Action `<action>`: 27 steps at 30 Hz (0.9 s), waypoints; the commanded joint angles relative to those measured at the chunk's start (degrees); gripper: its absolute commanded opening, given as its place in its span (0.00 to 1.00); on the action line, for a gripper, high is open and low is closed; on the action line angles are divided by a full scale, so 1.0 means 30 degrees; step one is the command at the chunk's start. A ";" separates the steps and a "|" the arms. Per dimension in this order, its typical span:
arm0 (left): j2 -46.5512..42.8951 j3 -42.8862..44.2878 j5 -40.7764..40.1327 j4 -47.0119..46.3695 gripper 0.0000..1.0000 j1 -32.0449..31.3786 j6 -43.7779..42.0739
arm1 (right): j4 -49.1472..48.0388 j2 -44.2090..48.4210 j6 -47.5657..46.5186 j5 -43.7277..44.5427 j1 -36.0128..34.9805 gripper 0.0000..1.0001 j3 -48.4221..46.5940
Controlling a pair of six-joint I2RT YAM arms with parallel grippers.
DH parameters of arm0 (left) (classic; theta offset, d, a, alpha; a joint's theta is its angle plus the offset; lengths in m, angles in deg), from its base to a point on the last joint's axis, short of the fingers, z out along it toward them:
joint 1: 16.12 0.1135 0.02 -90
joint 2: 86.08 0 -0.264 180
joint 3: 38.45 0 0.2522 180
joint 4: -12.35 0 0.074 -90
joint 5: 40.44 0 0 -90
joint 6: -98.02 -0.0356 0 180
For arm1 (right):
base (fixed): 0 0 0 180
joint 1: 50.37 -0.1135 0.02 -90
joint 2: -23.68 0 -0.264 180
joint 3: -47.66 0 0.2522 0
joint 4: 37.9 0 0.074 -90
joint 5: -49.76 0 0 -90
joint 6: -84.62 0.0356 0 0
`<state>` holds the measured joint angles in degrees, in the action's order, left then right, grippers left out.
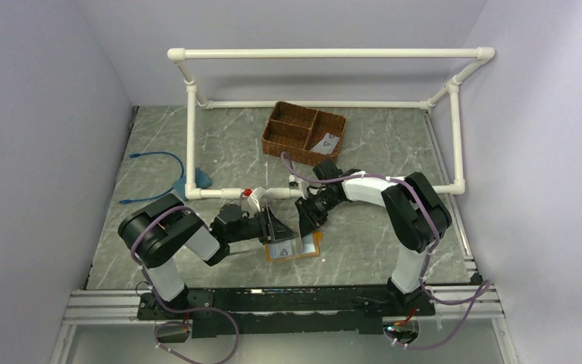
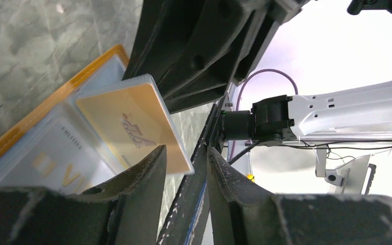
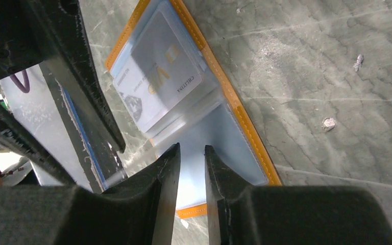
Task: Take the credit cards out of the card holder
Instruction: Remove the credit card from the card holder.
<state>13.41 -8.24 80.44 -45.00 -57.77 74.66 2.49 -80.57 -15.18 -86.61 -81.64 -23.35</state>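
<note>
My left tool [image 2: 186, 153] and right tool [image 3: 192, 149], both nearly closed, hang over the open card holder [image 1: 309, 247]; I cannot tell if either grips anything.

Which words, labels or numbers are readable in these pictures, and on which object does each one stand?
"CHLITINA": small print on the pale card in the card holder.
"VIP": gold letters on the same card.
Its other small line: too small to read.
The tilted card: only a dark logo, unreadable.
The basket card: marks too small to read.
</note>
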 commanded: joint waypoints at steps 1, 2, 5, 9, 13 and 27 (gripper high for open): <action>-0.0251 0.0530 0.0322 0.0182 0.41 -0.0174 -0.0685 | 0.0027 -0.0078 0.0127 0.0252 0.0051 0.27 -0.0573; -0.0094 0.0513 0.0253 0.0179 0.41 -0.0161 -0.0641 | 0.0028 -0.0084 0.0132 0.0252 0.0051 0.27 -0.0573; 0.0428 0.0452 0.0093 0.0087 0.41 -0.0151 -0.0410 | 0.0058 -0.0114 0.0147 0.0248 0.0076 0.26 -0.0602; 0.0547 0.0220 -0.0550 0.0218 0.42 -0.0171 -0.0308 | 0.0127 -0.0176 0.0155 0.0160 0.0095 0.23 -0.0631; -0.0370 0.0260 -0.0915 0.1694 0.50 -0.0170 -0.0751 | 0.0145 -0.0173 0.0171 0.0072 0.0110 0.21 -0.0632; -0.2442 0.1409 -0.1752 0.6779 0.54 -0.0555 -0.1908 | 0.0627 -0.0259 -0.0476 -0.3598 0.0051 0.08 -0.0807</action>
<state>7.50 -5.45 76.57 -28.24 -58.88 70.63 3.26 -81.12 -15.21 -91.79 -81.55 -23.61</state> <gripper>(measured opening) 0.536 0.130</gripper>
